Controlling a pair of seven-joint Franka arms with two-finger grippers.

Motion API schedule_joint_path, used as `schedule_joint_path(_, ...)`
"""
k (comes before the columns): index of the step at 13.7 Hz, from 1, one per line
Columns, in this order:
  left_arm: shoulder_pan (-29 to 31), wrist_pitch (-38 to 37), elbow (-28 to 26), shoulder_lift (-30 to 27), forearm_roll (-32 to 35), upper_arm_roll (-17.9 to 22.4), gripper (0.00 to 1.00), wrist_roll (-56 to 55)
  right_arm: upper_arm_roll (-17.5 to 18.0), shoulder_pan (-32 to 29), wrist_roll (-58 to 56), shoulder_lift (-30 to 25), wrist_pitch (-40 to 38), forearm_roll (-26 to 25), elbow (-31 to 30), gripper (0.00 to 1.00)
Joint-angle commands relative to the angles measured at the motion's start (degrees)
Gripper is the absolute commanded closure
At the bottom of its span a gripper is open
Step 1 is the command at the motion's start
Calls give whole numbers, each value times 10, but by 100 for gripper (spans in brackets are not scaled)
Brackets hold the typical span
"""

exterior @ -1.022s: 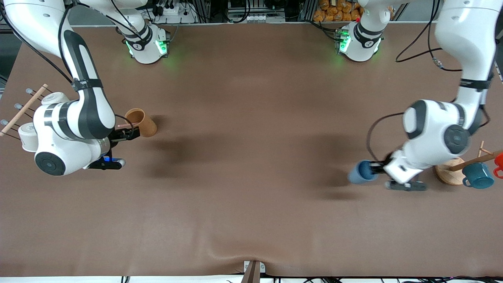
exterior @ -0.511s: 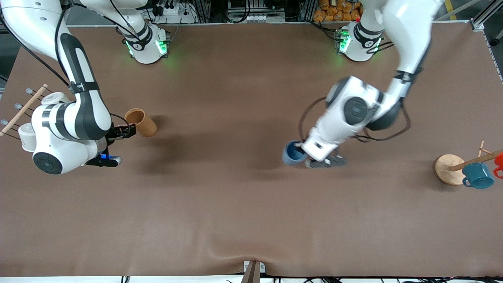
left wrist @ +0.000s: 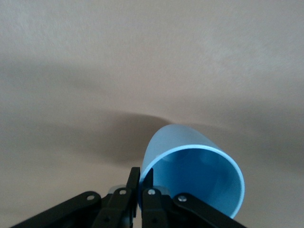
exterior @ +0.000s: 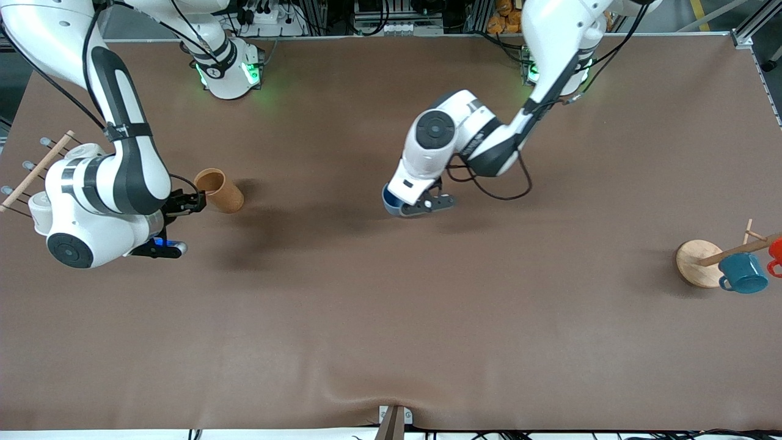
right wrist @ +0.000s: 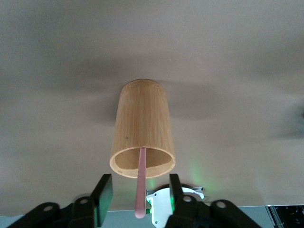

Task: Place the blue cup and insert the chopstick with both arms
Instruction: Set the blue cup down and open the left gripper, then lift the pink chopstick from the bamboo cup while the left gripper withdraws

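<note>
My left gripper [exterior: 398, 206] is shut on the wall of the blue cup [exterior: 390, 205] and holds it tilted over the middle of the table. In the left wrist view the fingers pinch the rim of the blue cup [left wrist: 192, 173], one inside and one outside, with the left gripper [left wrist: 141, 176] closed. The pale-pink chopstick [right wrist: 140, 183] leans out of the brown cylindrical holder [right wrist: 142, 130]. My right gripper [right wrist: 140, 180] is open with a finger on each side of the chopstick's free end, without touching it. In the front view the right gripper [exterior: 194, 200] sits beside the holder [exterior: 219, 189].
A wooden mug rack [exterior: 696, 263] with a teal mug [exterior: 742, 273] and a red mug [exterior: 776, 253] stands at the left arm's end. A dowel rack [exterior: 36, 171] with white cups [exterior: 41, 211] stands at the right arm's end.
My left arm has carried the blue cup from beside the mug rack to over the table's middle. The right gripper has stayed by the brown holder.
</note>
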Motion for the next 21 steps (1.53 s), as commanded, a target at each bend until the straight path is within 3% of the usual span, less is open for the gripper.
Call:
schedule_joint_path(1, -1, -4, 15, 9, 30, 5, 75, -34, 5, -5, 9, -13, 13, -2, -17, 45)
schedule_joint_path(2, -1, -6, 20, 5, 31, 5, 1, -36, 5, -6, 9, -13, 14, -1, -17, 45)
schedule_joint_path(5, 9, -45, 48, -30, 31, 5, 0, -38, 5, -6, 9, -12, 16, -1, -16, 52)
schedule_joint_path(8, 49, -193, 137, -79, 31, 10, 0, -33, 5, -6, 9, -12, 16, -2, -16, 91)
schedule_joint_path(9, 72, -235, 163, -95, 31, 11, 0, -32, 5, -6, 9, -12, 15, -2, -16, 100)
schedule_joint_path(14, 207, -281, 175, -189, 30, 10, 0, 32, 5, -8, 10, -14, 1, -1, -12, 100)
schedule_joint_path(18, 290, -316, 176, -219, 23, 9, 0, 178, 5, -3, 6, -27, -62, -1, 29, 100)
schedule_joint_path(21, 323, -341, 176, -232, 21, 10, 0, 254, 4, -8, 1, -72, -80, -2, 32, 100)
